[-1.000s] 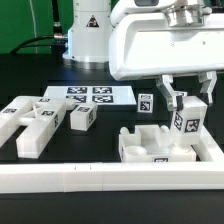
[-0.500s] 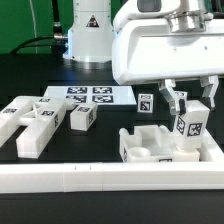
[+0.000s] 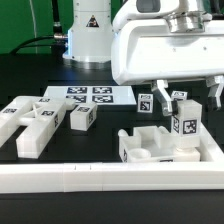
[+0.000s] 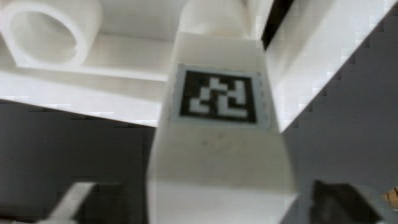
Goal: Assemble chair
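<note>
A white chair bar [image 3: 183, 122] with a tag stands upright at the exterior view's right end of the tray-like seat piece [image 3: 148, 148]. My gripper [image 3: 188, 98] is open around the bar's top, with its fingers [image 3: 161, 96] apart from the bar on both sides. In the wrist view the bar [image 4: 217, 130] runs between the two fingertips [image 4: 71, 205], with dark gaps on either side. The seat piece [image 4: 63, 45], with a round hole, lies behind it. Several loose chair pieces [image 3: 35, 122] lie at the exterior view's left.
The long white L-shaped rail [image 3: 100, 178] runs along the front and up the right side. The marker board [image 3: 90, 95] lies at the back. A small tagged block [image 3: 82, 117] and another [image 3: 146, 103] sit mid-table. The robot base [image 3: 88, 35] stands behind.
The fingers were closed on the upright bar and have now spread apart, letting it go. The bar stays standing in the seat piece.
</note>
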Controlling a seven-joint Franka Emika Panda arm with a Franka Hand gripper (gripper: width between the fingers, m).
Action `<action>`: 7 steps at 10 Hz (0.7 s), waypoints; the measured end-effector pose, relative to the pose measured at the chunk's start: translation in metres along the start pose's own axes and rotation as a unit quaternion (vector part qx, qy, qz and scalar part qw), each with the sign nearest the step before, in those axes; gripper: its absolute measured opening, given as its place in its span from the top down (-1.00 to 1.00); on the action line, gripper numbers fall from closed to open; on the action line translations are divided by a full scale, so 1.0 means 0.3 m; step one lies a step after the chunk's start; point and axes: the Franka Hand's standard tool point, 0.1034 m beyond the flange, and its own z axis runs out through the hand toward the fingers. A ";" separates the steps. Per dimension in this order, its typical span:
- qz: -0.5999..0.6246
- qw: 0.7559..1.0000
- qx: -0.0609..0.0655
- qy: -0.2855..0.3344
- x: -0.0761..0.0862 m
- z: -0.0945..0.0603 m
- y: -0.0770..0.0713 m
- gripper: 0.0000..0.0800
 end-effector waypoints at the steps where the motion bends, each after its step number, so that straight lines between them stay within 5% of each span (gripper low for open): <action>1: 0.000 1.000 0.000 0.000 0.002 -0.001 0.001 -0.39; 2: 0.000 1.000 0.000 0.000 0.006 -0.005 0.001 -0.58; 7: -0.002 1.000 -0.002 0.004 0.017 -0.033 0.014 -0.62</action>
